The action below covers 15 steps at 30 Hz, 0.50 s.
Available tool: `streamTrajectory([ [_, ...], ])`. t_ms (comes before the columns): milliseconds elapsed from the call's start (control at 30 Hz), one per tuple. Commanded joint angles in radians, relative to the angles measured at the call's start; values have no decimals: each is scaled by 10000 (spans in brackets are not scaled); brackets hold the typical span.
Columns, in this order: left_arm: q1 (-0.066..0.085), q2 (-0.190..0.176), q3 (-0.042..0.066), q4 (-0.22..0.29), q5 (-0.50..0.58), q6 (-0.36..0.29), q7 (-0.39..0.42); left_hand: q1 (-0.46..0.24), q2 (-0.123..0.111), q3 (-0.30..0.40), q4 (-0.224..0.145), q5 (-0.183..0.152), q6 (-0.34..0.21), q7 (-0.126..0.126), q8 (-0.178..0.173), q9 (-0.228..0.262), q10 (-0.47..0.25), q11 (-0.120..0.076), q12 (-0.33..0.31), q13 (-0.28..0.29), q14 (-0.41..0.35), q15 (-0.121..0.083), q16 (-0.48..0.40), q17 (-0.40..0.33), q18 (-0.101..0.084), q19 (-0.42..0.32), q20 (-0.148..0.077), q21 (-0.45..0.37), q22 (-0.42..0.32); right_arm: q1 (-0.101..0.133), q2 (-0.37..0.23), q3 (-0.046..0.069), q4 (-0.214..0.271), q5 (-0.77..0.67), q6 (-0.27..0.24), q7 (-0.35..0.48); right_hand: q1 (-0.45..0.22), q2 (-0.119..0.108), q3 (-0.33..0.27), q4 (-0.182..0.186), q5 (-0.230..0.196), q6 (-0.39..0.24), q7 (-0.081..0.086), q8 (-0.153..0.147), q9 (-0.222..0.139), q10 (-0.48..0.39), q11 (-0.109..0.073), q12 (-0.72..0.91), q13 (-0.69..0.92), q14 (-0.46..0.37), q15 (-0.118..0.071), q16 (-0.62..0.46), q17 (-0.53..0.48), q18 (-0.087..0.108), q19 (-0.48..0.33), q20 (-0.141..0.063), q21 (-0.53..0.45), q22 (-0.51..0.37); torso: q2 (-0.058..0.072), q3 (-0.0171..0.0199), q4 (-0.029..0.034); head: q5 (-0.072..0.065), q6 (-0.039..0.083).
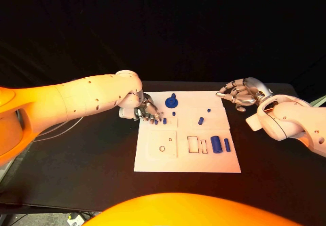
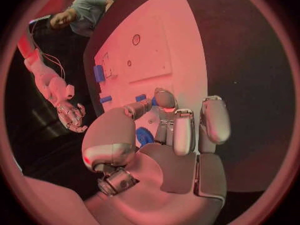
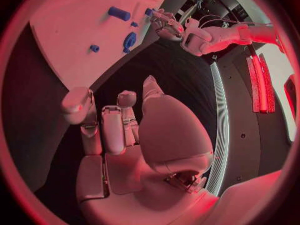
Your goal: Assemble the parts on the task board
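Task board (image 1: 187, 155): white, flat, rectangular, with small blue parts (image 1: 216, 143) on it.

- The white board (image 1: 187, 157) lies mid-bench (image 1: 88, 160).
- The left hand (image 1: 145, 112) hangs fingers-down at the board's far left edge, by small blue pegs (image 1: 164, 121).
- The right hand (image 1: 241, 93) hovers with curled fingers off the board's far right corner.
- A blue cylinder (image 1: 216, 144) lies near the right edge.
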Motion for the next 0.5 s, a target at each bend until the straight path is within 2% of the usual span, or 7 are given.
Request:
streamTrajectory([
  [33,-20,-172,39,149,-84,-130,21,-9,-236,-403,102,144,174,-3,-279,262,61,-83,-4,173,1003,-81,213,2434,-34,102,-5,162,154,-5,1,2,8,-17,-1,35,-145,325,-583,17,-80,62,4,-120,141,-106,-68,23,-72,477,-90,-139,304,171,91,-93,-76,-58,7,-9,-4,-21,2],
  [100,-19,-288,137,241,-79,-254,34,-40,-373,-720,282,144,96,16,-324,324,-28,-75,-89,77,977,-86,157,2349,-10,43,-10,81,61,-5,1,2,2,-17,-4,40,-145,325,-583,17,-80,62,4,-120,141,-106,-68,23,-72,477,-90,-139,304,171,91,-93,-76,-58,-2,-9,3,-28,2],
  [233,-18,-513,449,426,28,-581,69,-28,-642,-1274,589,142,-127,66,-392,436,-261,-39,-259,-151,910,-76,11,2134,42,-92,-7,-106,-148,-6,5,2,-12,-15,-12,50,-145,325,-583,17,-80,62,4,-120,141,-106,-68,23,-72,477,-90,-139,304,171,91,-93,-76,-58,-8,-1,10,-34,2],
  [267,-17,-576,541,481,115,-710,86,12,-765,-1521,731,160,-259,102,-425,481,-477,-6,-464,-453,847,-61,-123,1942,93,-239,4,-294,-363,-6,7,2,-16,-14,-14,53,-145,325,-583,17,-80,62,4,-120,141,-106,-68,23,-72,477,-90,-139,304,171,91,-93,-76,-58,-10,-2,14,-34,2],
  [333,-17,-711,719,600,335,-981,124,291,-852,-1912,996,187,-529,188,-524,563,-754,66,-624,-699,784,-7,-268,1747,149,-400,43,-525,-610,-9,14,2,-28,-12,-17,60,-145,325,-583,17,-80,62,4,-120,141,-106,-68,23,-72,477,-90,-139,304,171,91,-93,-76,-58,-8,-4,12,-30,2],
  [500,-15,-1048,1047,961,504,-1697,238,951,-833,-2525,1462,226,-987,386,-728,693,-1384,249,-949,-1187,542,138,-761,1099,320,-891,182,-1232,-1361,-20,16,2,-68,-3,-27,71,-145,325,-583,17,-80,62,4,-120,141,-106,-68,23,-72,477,-90,-139,304,171,91,-93,-76,-58,-3,-16,1,-39,2],
])
